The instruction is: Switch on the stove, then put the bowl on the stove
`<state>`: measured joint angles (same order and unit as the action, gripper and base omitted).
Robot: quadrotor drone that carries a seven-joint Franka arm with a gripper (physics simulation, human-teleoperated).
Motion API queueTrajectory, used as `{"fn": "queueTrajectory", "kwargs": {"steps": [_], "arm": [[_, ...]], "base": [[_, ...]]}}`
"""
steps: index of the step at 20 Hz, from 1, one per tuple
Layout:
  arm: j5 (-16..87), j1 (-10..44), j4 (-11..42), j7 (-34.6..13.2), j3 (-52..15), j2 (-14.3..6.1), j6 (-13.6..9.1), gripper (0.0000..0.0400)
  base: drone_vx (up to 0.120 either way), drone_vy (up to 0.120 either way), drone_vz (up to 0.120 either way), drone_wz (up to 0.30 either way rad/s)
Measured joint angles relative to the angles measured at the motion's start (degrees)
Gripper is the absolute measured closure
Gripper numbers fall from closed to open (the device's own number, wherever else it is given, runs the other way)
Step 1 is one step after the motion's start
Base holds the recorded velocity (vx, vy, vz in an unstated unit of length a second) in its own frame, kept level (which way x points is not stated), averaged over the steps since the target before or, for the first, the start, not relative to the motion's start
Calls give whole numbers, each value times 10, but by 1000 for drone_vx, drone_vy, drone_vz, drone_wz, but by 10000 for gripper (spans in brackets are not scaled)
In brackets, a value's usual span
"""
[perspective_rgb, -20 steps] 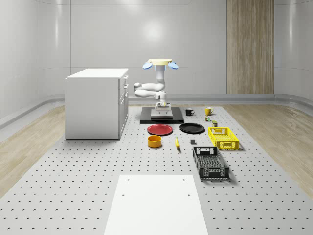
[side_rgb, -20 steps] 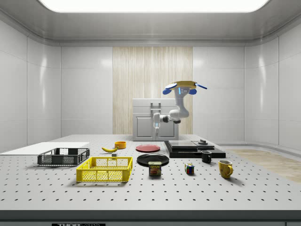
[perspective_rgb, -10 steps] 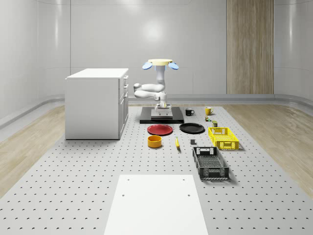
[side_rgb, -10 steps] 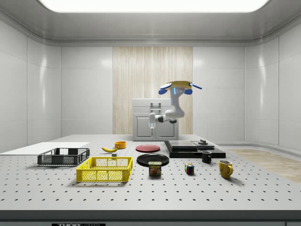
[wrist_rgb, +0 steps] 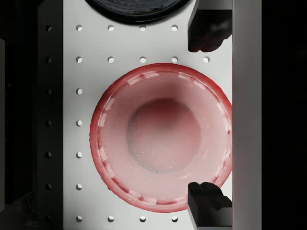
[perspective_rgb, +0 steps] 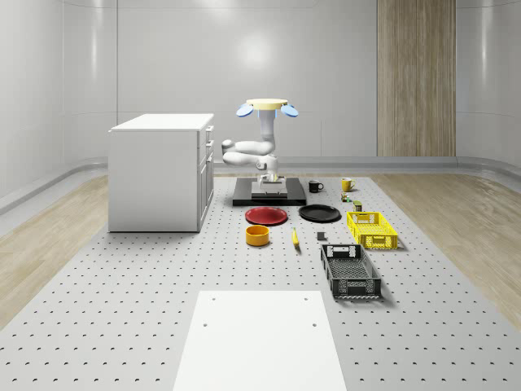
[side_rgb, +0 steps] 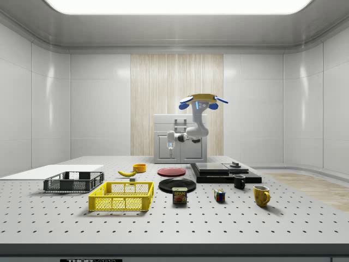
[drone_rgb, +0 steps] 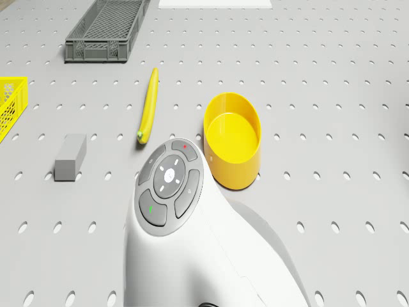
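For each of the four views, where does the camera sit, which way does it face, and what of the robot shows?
Whole-scene: high at the table's end, looking down at the stove; drone and arm hover there.
Side: beside the table, level; drone, arm, gripper above the red plate.
Drone: on the body, looking forward and down at the bowl; arm link shows.
Wrist: straight down on the red plate; fingertips apart.
Shared: bowl, red plate.
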<state>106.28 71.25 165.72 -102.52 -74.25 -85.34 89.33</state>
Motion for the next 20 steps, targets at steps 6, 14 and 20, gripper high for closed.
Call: {"fn": "queueTrajectory", "kwargs": {"steps": [6, 14, 20], "arm": [[-1, 0, 0, 0, 0, -2, 1, 0], [-1, 1, 0, -1, -1, -3, 3, 0], [-2, 1, 0, -1, -1, -5, 5, 0]], "base": [[120, 0, 0, 0], [120, 0, 0, 0], [120, 0, -93, 0]]}}
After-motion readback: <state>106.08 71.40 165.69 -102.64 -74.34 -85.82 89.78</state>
